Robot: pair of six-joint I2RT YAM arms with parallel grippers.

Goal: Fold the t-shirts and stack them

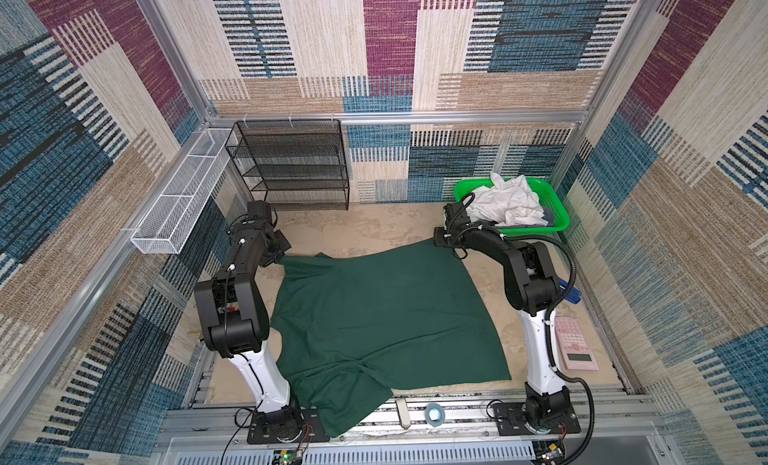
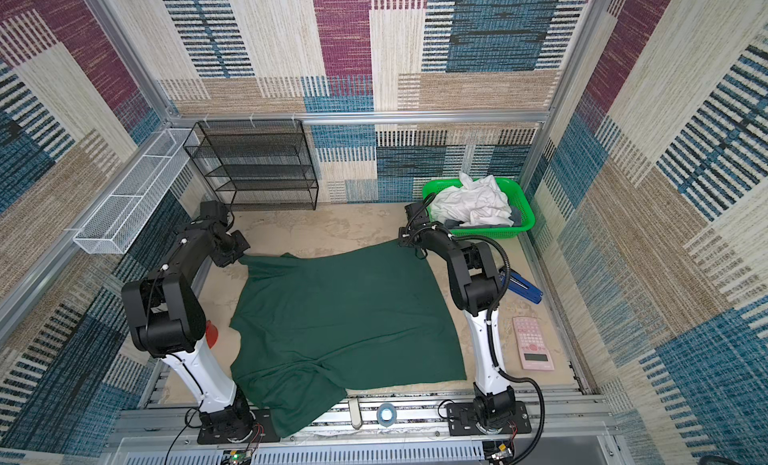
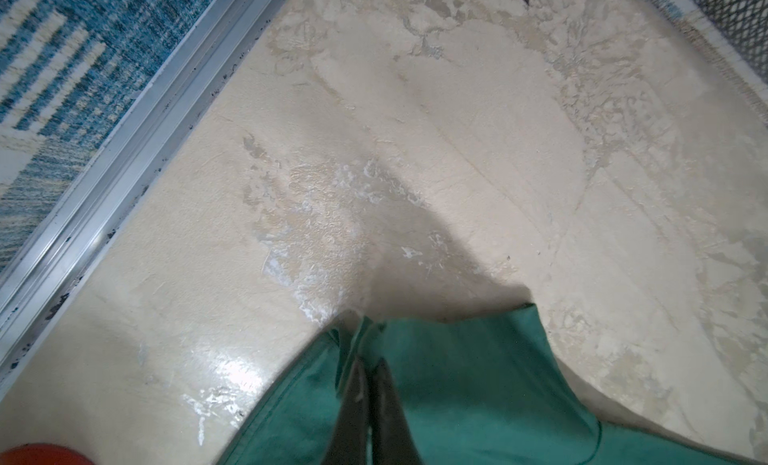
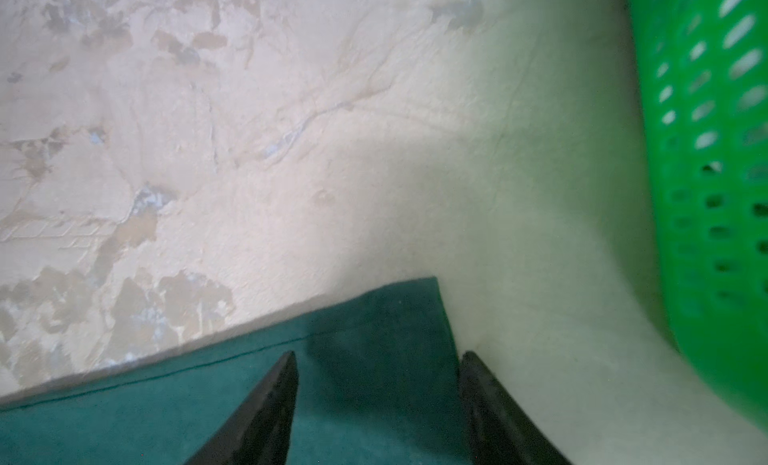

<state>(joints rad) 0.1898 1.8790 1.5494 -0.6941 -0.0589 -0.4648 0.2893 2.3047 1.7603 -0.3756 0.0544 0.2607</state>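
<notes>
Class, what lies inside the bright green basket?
Crumpled white t-shirts fill the basket, heaped above its rim, with grey fabric at one edge. Anything beneath the heap is hidden.

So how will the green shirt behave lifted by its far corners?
Likely floppy: the dark green t-shirt lies creased and drapes over the front edge of the table, so it should sag between grips. Probably light: the shut left end effector holds its corner by a thin pinch. Flat corner at the open right end effector may slip out.
</notes>
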